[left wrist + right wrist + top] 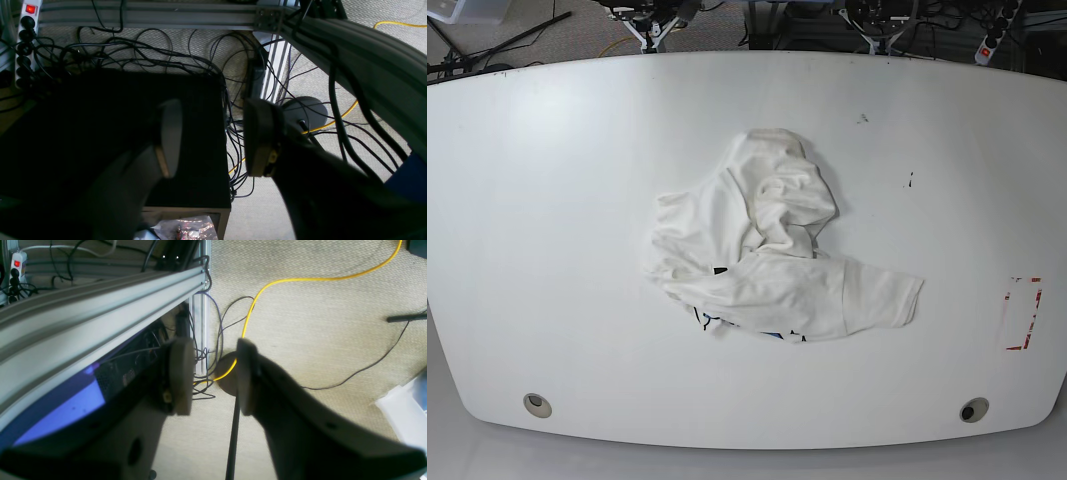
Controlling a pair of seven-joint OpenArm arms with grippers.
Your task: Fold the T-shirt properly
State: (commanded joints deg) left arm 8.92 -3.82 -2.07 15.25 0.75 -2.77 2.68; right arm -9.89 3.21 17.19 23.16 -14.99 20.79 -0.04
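The white T-shirt (772, 245) lies crumpled in a heap at the middle of the white table (547, 200), one sleeve spread out to the right and a bit of dark print showing at its front edge. It shows in neither wrist view. My left gripper (213, 138) is open and empty, hanging beyond the table over floor and cables. My right gripper (213, 376) is open and empty too, over the carpet beside the frame. In the base view only bits of both arms show past the table's far edge.
Under the left gripper are a black box (116, 133), tangled cables (233, 83), a power strip (25, 40) and an aluminium frame rail (150, 16). A yellow cable (300, 280) crosses the carpet. Two round holes (537, 405) sit near the table's front edge and a red-marked outline (1022, 312) at its right.
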